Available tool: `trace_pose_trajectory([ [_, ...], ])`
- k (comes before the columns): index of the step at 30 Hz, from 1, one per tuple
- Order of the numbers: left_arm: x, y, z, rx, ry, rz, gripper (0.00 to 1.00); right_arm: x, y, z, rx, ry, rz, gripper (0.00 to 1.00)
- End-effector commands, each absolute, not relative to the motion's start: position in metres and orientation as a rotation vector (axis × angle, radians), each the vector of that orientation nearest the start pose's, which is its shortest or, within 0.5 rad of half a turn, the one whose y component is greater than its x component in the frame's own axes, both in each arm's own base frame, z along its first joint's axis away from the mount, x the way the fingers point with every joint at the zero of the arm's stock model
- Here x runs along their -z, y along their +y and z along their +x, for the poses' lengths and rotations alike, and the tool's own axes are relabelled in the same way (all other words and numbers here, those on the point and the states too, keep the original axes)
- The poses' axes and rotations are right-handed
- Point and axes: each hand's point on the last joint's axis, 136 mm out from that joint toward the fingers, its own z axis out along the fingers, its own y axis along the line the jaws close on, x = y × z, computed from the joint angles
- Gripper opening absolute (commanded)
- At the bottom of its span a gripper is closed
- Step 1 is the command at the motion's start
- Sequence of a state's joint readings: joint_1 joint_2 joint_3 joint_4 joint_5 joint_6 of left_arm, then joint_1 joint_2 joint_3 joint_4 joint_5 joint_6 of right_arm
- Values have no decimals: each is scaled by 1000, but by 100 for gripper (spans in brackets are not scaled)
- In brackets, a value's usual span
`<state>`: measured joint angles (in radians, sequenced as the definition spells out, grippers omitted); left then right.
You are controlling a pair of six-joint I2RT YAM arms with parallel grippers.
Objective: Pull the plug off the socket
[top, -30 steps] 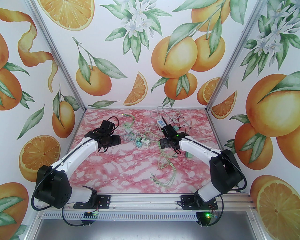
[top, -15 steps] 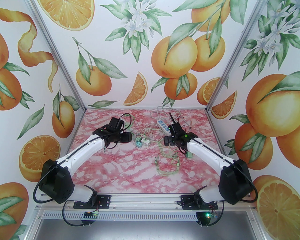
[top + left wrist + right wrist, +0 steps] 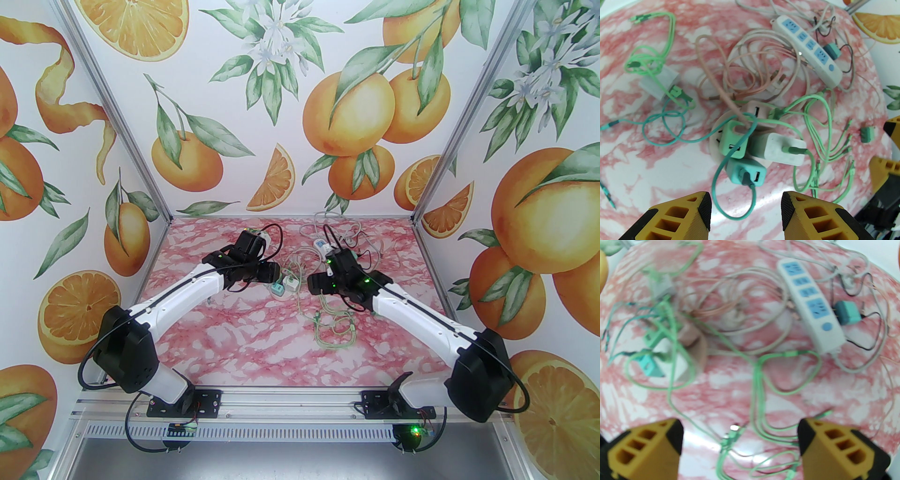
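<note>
A round beige socket (image 3: 714, 145) lies mid-table with several charger plugs in it: a green one (image 3: 732, 140), a teal one (image 3: 746, 174), a white one (image 3: 785, 151) and a pink one (image 3: 757, 111). From above, this cluster (image 3: 282, 285) sits between both grippers. My left gripper (image 3: 746, 206) is open, hovering just short of the teal plug, with a teal cable loop under its fingertips. My right gripper (image 3: 740, 434) is open too, over green cables, with the socket (image 3: 700, 352) blurred at its far left.
A white power strip (image 3: 808, 46) (image 3: 811, 303) lies behind the cluster, a loose teal adapter (image 3: 848, 312) beside it. Green, pink and grey cables tangle across the table. A grey adapter (image 3: 658, 82) lies at the left, a small green one (image 3: 867, 134) at the right.
Both arms have swung inward toward the plug cluster, the left gripper rightward and forward, the right gripper leftward. The green cable bundle near the right arm has shifted toward the back.
</note>
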<state>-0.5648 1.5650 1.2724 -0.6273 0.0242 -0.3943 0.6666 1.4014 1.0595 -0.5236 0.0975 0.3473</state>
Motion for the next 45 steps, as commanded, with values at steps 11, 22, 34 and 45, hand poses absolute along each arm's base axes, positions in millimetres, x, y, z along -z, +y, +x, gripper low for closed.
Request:
trace_pose_trajectory([
  [11,-193,-163,365,389,2447,-74,56,-136,323,316,-299,2414,-450,67],
  [22,-191,-156,354,376,2452,-78,56,-104,277,347,82,2443,-318,51],
  [34,-197,-175,355,463,2430,16,56,-111,222,358,184,2452,-305,49],
  [45,-206,-239,342,552,2391,283,56,-113,208,362,169,2461,-381,50],
])
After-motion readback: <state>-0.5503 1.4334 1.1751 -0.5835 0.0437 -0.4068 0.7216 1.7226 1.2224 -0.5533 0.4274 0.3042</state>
